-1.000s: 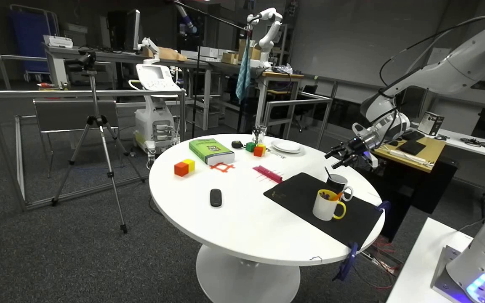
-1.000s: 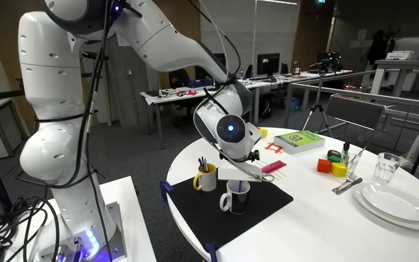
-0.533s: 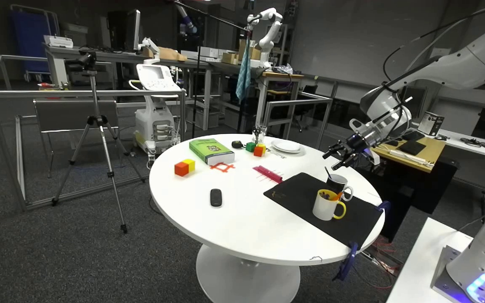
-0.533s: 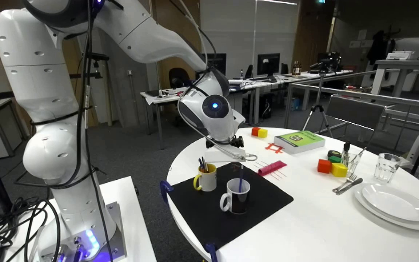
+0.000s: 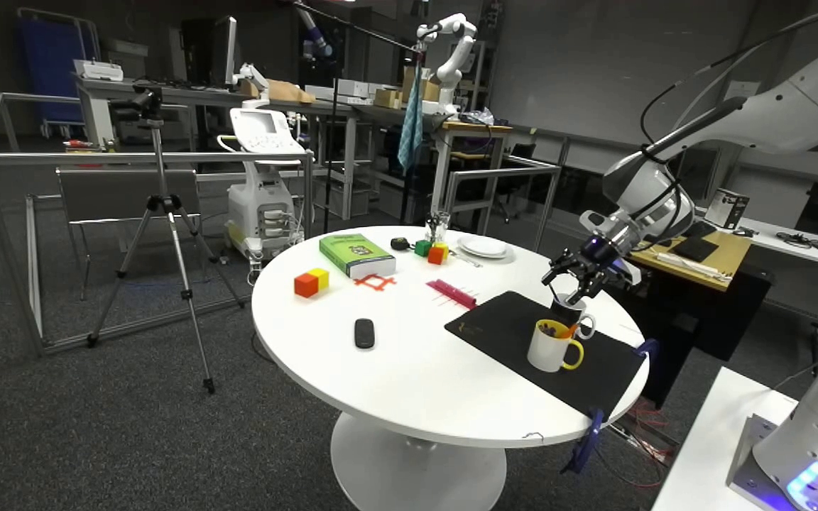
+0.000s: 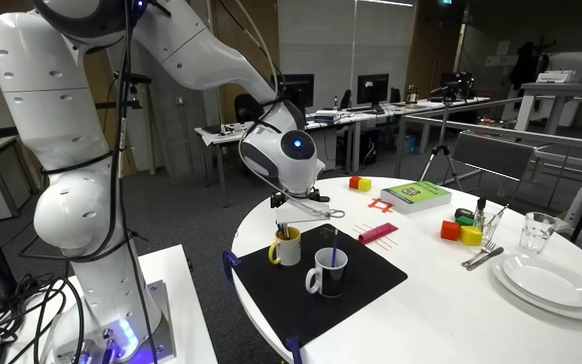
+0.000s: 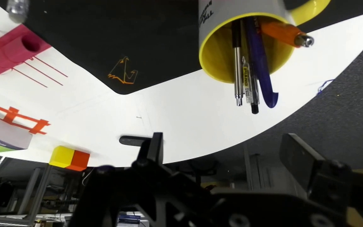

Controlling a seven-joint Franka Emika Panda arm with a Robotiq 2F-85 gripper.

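In an exterior view, a robot arm (image 6: 195,50) at left hangs its claw (image 7: 222,135), spread wide and empty, near a mug (image 6: 291,253) of pens (image 7: 259,60) on a black mat (image 6: 276,298); the step looks like an approach, the next move wanting careful aim. Rightward: another mug (image 6: 332,280), a book (image 6: 416,198) on the white table (image 6: 437,323), a tripod (image 6: 441,150) on the carpet (image 6: 200,227) beyond, plates (image 6: 548,280).

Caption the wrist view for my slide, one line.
A mug of pens on a black mat, the open gripper close by, a yellow block and red block beyond.
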